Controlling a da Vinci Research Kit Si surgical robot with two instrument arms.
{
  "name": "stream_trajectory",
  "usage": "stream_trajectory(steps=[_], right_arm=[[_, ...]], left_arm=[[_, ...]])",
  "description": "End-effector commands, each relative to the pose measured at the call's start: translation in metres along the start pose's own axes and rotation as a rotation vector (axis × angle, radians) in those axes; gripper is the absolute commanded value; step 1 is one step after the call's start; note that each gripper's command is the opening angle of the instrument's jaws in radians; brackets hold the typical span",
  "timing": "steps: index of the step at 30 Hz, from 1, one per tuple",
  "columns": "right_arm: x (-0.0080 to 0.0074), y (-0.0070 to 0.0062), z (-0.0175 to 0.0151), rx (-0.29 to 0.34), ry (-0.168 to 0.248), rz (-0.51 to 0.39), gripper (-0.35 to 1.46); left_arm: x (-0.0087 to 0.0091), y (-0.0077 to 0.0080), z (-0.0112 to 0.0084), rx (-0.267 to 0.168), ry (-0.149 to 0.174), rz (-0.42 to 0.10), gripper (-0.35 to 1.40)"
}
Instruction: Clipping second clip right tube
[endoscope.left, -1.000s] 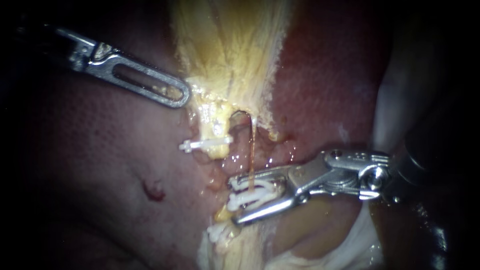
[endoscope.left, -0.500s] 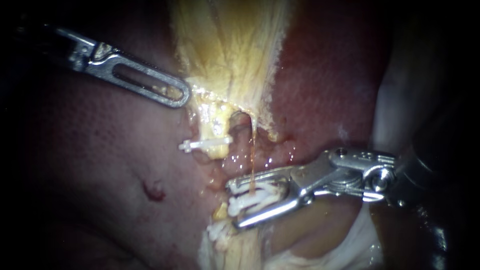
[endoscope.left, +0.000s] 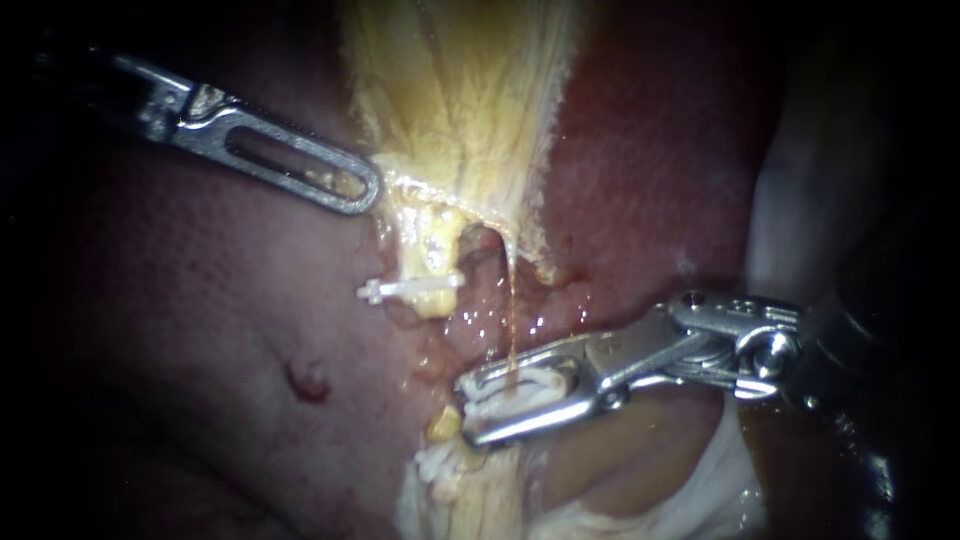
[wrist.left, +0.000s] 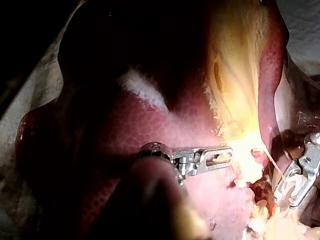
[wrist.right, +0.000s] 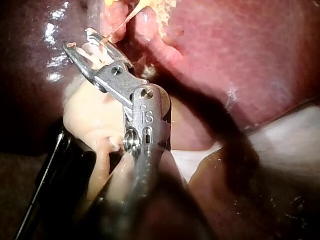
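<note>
My right instrument enters from the right. Its jaws are still partly open on a white clip, with the upper and lower jaw holding it and a clear gap between them. The right tube is a thin brownish strand. It drops from the yellow tissue straight down between the jaws and into the clip, low on its length, where it meets the wet red bed. How far the clip has closed around it I cannot make out.

The right wrist view shows the same from behind. The strand runs in ahead of the jaws and ends among the white teeth of the clip held between them. A pale lump of tissue lies beside the instrument's shaft.

Under the jaws a lower clip, also white, lies at the head of a pale fibrous band. Up and to the left, apart from the jaws, the left tube is a short yellow stump with an upper clip clamped across it.

My left instrument enters from the upper left. Its slotted tip rests against the edge of the yellow tissue, just above the stump. I cannot tell from either view whether it grips that tissue.

The liver lies red on both sides. It has a small dark red mark on its left part, well apart from both instruments.
</note>
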Motion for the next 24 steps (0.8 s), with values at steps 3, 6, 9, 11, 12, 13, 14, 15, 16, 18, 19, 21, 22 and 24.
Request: stream_trajectory(steps=[3,6,9,11,12,13,14,15,16,18,19,21,22,24], right_arm=[[-0.0001,0.0001,-0.0001,0.005,-0.002,-0.001,-0.13],[-0.0001,0.0001,-0.0002,0.01,-0.005,-0.002,-0.27],[-0.0001,0.0001,-0.0003,0.014,-0.006,-0.003,-0.35],[-0.0001,0.0001,-0.0003,0.015,-0.006,-0.003,-0.35],[-0.0002,0.0001,-0.0003,0.015,-0.006,0.003,-0.35],[-0.0002,0.0001,-0.0004,0.015,-0.006,0.009,-0.35],[-0.0002,0.0001,-0.0004,0.015,-0.006,0.015,-0.35],[-0.0002,0.0001,-0.0004,0.016,-0.004,0.02,-0.35],[-0.0002,0.0,-0.0004,0.015,-0.006,0.026,-0.35],[-0.0002,0.0,-0.0005,0.014,-0.009,0.033,-0.35],[-0.0002,0.0,-0.0005,0.014,-0.009,0.038,-0.35],[-0.0002,0.0,-0.0005,0.014,-0.009,0.038,-0.35],[-0.0002,0.0,-0.0005,0.014,-0.009,0.038,-0.35],[-0.0002,0.0,-0.0005,0.014,-0.009,0.044,-0.35]], left_arm=[[0.0,0.0,0.0,0.0,0.0,0.0,-0.35],[0.0,0.0,0.0,0.0,0.0,0.0,-0.35],[0.0,0.0,0.0,0.0,0.0,0.0,-0.35],[0.0,0.0,0.0,0.0,0.0,0.0,-0.35],[0.0,0.0,0.0,0.0,0.0,0.0,-0.35],[0.0,0.0,0.0,0.0,0.0,0.0,-0.35],[0.0,0.0,0.0,0.0,0.0,0.0,-0.35],[0.0,0.0,0.0,0.0,0.0,0.0,-0.35],[0.0,0.0,0.0,0.0,0.0,0.0,-0.35],[0.0,0.0,0.0,0.0,0.0,0.0,-0.35],[0.0,0.0,0.0,0.0,0.0,0.0,-0.35],[0.0,0.0,0.0,0.0,0.0,0.0,-0.35],[0.0,0.0,0.0,0.0,0.0,0.0,-0.35],[0.0,0.0,0.0,0.0,0.0,0.0,-0.35]])
